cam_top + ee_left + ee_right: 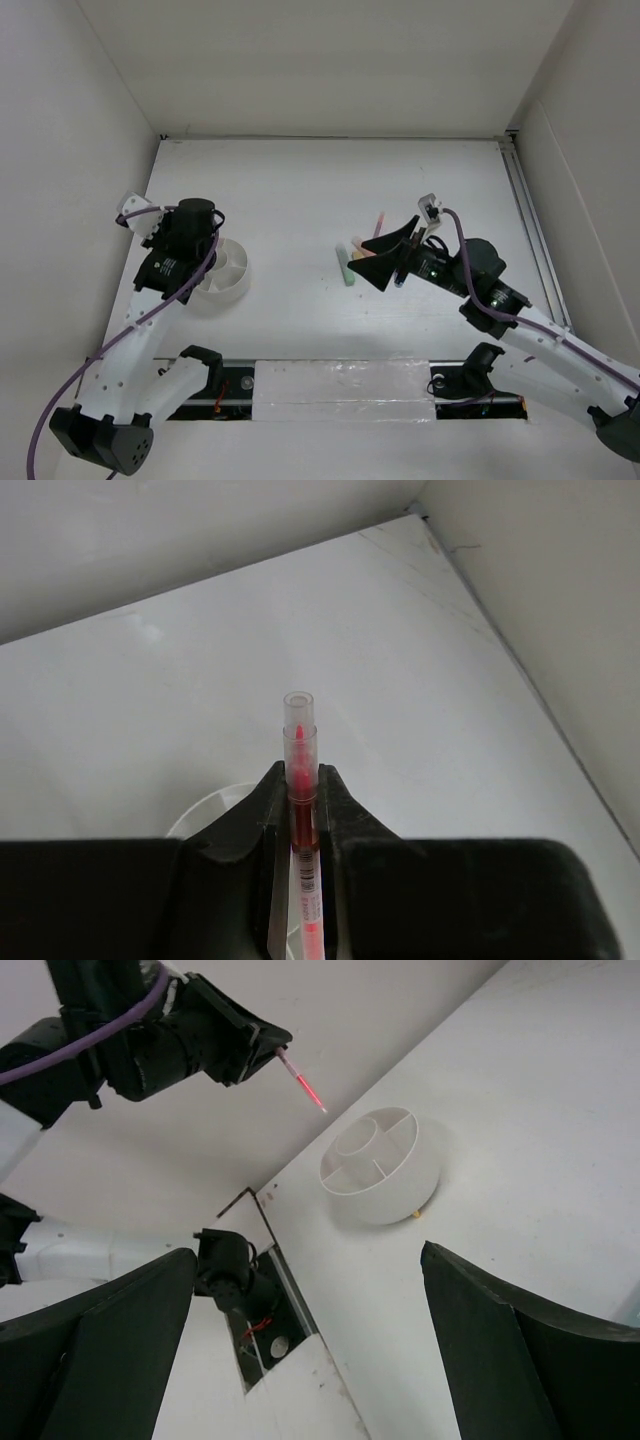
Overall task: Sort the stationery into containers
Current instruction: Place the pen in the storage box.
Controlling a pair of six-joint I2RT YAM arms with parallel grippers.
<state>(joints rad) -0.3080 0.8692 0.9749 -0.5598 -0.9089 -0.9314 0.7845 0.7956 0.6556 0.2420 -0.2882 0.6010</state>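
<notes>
Above the divided white tub [228, 272] at nine o'clock on the surface [300, 190], left jaws clamp a red pen [299, 742]; right jaws gape wide beside a green marker [347, 266] near centre.

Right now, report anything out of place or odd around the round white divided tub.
A tiny yellow-orange piece lies on the table at the foot of the round white plastic tub, outside its wall instead of in a compartment. The thin red pen clamped in the left gripper looks normal.

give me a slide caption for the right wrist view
A red pen in the left pincer, held above the tub
</notes>
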